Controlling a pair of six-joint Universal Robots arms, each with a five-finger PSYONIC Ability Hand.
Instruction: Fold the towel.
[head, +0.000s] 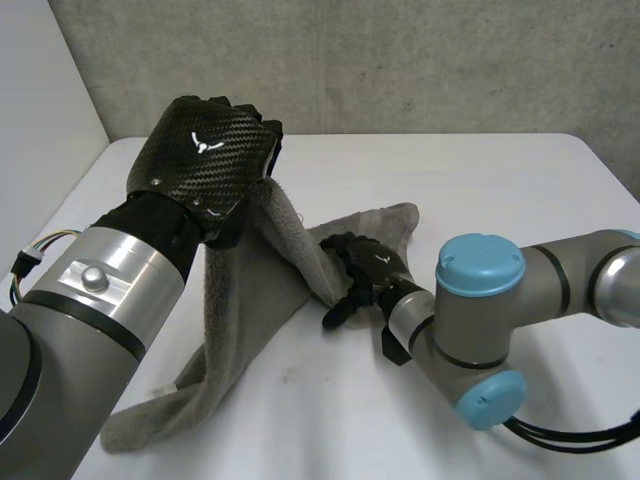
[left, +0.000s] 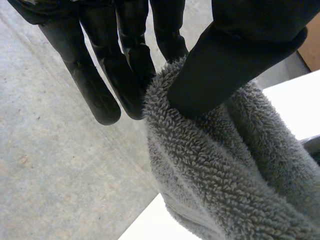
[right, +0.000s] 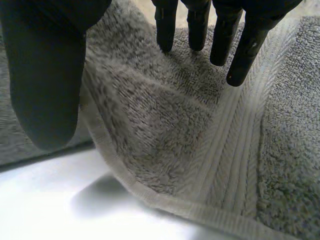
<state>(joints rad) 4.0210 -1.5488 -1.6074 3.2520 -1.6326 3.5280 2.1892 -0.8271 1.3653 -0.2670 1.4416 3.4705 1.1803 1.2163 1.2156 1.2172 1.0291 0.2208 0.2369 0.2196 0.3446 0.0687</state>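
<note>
"One grey terry towel (head: 250, 330), two hands on it. Where does it lie?" asks the desk editor.

"Half up, half down," the captioner answers. "One end trails flat on the white table (head: 480, 190) beside the robot's left arm. The middle rises in a slack drape to the left hand (head: 205, 150), held high over the table's far-left side. The other end spreads on the table under the right hand (head: 368, 265)."

"And the grips?"

"The left hand pinches a bunched fold of pile between its thumb (left: 225, 65) and fingers; its wrist view shows the thumb pressed into the loops. The right hand is low, its fingers (right: 247, 50) straight over the cloth and its thumb spread well apart, beside the hemmed edge (right: 170, 204). It clamps nothing."

"How will it handle?"

"Soft, limp and light, by the look of it: it sags from the pinch and creases where it lands. The looped pile should grip rather than slip, but thick folds bunch, and a pinch may catch more than one layer. The flat woven band (right: 235, 150) and the hem near the right hand's fingertips look the firmest places to take hold, probably at a corner, so the edge hangs straight for the fold."

"Progress?"

"Early," the captioner judges. "No neat fold lies on the table yet."
</note>
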